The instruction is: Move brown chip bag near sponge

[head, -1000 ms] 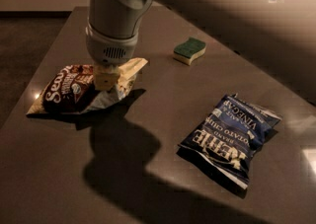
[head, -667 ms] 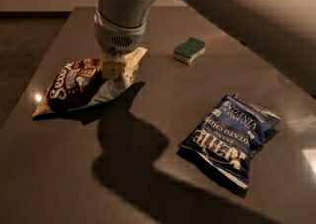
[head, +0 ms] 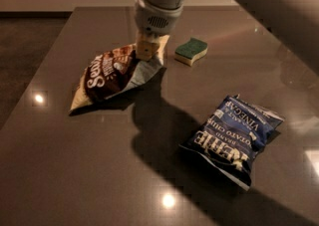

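The brown chip bag (head: 112,74) lies tilted on the dark table, its right end lifted. My gripper (head: 148,51) is shut on the bag's upper right corner and holds that end up. The sponge (head: 191,51), green on top and pale yellow below, sits just to the right of the gripper, a short gap from the bag's raised end. The arm comes down from the top of the view.
A dark blue chip bag (head: 232,136) with white lettering lies at the front right. The table's left edge (head: 45,65) runs beside the brown bag, with dark floor beyond it. The arm's shadow falls across the table's middle.
The gripper has carried the brown chip bag to the right and farther back, closer to the sponge. The sponge and the blue bag have not moved.
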Controlling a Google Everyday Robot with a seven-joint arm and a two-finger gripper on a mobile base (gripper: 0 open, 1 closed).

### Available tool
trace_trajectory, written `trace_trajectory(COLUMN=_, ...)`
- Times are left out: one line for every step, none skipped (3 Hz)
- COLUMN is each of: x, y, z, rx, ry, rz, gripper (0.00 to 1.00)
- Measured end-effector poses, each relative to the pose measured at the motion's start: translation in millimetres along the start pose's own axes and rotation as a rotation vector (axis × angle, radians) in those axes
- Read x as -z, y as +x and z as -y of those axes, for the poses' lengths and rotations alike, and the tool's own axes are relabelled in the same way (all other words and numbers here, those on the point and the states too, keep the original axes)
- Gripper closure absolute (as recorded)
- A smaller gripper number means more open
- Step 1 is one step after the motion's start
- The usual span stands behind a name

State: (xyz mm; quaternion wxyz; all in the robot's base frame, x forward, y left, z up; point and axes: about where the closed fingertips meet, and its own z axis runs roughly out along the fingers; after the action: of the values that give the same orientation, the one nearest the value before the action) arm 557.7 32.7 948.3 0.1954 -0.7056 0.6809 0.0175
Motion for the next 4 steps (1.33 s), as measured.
trace_trajectory(x=10, y=44, z=20, rx=-0.082, ry=0.029, rz=-0.020, gripper=1.00)
trace_trajectory(x=24, y=95, z=25, rx=-0.149, ry=0.043, rz=-0.030, gripper=1.00)
trace_trajectory(x=35, y=139, z=20, rx=-0.199, ry=0.048, rz=-0.043, gripper=1.00)
trace_trajectory(x=42, y=163, z=21, rx=-0.234, ry=0.064, rz=-0.056, gripper=1.00)
